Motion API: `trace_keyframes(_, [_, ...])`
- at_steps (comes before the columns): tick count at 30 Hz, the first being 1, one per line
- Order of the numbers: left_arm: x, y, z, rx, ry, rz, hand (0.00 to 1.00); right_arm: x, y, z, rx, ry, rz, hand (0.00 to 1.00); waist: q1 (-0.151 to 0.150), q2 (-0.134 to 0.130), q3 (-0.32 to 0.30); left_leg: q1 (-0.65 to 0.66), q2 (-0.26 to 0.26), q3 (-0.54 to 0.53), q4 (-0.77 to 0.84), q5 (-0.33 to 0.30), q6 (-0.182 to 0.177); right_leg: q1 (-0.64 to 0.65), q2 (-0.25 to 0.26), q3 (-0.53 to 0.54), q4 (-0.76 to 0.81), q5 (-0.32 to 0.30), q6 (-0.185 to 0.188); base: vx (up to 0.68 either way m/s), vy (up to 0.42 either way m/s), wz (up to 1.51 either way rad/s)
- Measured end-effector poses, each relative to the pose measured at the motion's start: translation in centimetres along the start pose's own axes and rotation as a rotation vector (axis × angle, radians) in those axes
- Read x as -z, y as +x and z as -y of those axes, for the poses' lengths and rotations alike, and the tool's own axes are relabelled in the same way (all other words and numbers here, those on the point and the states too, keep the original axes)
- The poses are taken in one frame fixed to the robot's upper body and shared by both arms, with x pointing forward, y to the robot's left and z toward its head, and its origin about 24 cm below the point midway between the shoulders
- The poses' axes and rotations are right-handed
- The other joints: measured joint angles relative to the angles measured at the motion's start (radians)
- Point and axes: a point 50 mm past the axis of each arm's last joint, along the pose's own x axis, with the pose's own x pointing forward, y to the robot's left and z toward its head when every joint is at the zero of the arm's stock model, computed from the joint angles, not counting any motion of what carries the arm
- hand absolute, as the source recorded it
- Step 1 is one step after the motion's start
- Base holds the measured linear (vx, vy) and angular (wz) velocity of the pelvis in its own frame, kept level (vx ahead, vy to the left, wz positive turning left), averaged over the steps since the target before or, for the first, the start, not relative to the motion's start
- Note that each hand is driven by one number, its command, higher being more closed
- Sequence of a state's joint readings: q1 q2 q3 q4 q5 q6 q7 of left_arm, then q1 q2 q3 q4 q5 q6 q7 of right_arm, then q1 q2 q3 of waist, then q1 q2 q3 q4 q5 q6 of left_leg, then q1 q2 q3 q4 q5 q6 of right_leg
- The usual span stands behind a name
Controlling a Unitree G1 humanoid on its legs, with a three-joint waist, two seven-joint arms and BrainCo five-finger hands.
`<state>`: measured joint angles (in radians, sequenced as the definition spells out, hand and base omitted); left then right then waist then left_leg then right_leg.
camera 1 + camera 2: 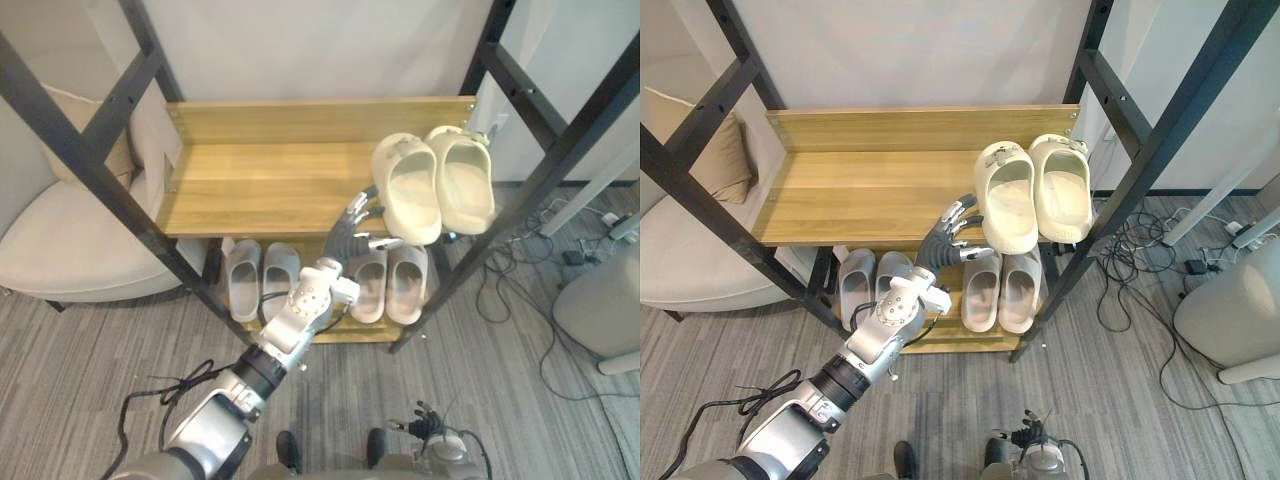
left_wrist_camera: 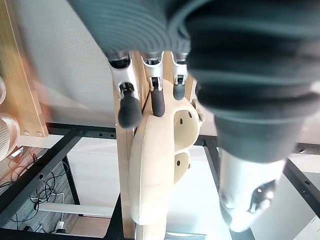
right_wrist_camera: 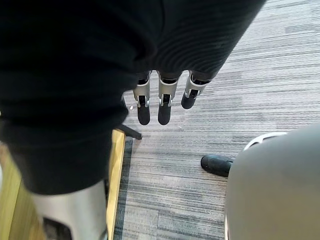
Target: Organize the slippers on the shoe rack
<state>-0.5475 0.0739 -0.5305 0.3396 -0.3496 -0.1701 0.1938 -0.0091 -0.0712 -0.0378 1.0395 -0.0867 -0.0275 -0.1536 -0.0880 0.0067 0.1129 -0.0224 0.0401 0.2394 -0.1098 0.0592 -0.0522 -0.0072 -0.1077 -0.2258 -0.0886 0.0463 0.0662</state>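
Lowest, over the carpet (image 3: 250, 75): right hand (image 3: 165, 107), slack and straight-fingered, holding nothing. Higher: left hand (image 1: 348, 238), unclenched, fingertips touching the heel of a cream slipper (image 1: 408, 190). Underneath, grey slippers (image 1: 243, 278) in a row. Farthest, the cream slipper beside its mate (image 1: 465, 180) at the top shelf's (image 1: 260, 170) right end.

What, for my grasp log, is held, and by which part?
Nothing held: left hand, fingers straight, touches the heel of the cream foam slipper; right hand empty.

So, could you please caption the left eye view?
Left hand reaches the cream slippers at the top shelf front edge.
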Motion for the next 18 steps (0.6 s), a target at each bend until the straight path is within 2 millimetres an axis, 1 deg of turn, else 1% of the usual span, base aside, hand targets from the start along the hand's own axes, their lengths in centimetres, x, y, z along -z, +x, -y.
trace_keyframes(5, [-0.2,0.6,-0.5,-0.031,0.017,-0.002,0.0,0.1,0.0,0.0,0.013,0.04,-0.008,0.0,0.0,0.0,0.0,-0.01,-0.002,0.023,0.0,0.004,0.006,-0.023,-0.006,0.021,-0.002,0.015,-0.002,-0.08,0.01,-0.14])
trace_keyframes(9, [-0.2,1.3,-1.2,-0.061,0.02,-0.014,0.0,0.1,-0.1,-0.1,0.014,0.051,-0.006,0.0,-0.001,0.0,0.0,-0.011,-0.004,0.03,0.0,-0.001,0.001,-0.029,-0.01,0.031,-0.006,0.015,-0.001,-0.08,0.007,-0.07])
trace_keyframes(16, [-0.4,1.3,-1.6,-0.074,0.018,-0.017,0.0,0.2,-0.2,0.1,0.024,0.076,0.002,0.0,0.0,0.0,0.0,-0.012,-0.004,0.031,0.0,-0.001,0.001,-0.024,-0.01,0.03,-0.005,0.015,-0.001,-0.03,-0.002,-0.01])
trace_keyframes(18, [-0.6,1.0,-1.7,-0.083,0.003,-0.007,0.0,0.1,-0.2,0.0,0.021,0.074,0.005,0.0,0.001,0.002,-0.001,-0.012,-0.004,0.026,0.0,-0.001,0.001,-0.022,-0.01,0.024,-0.003,0.016,-0.003,0.0,0.0,0.0])
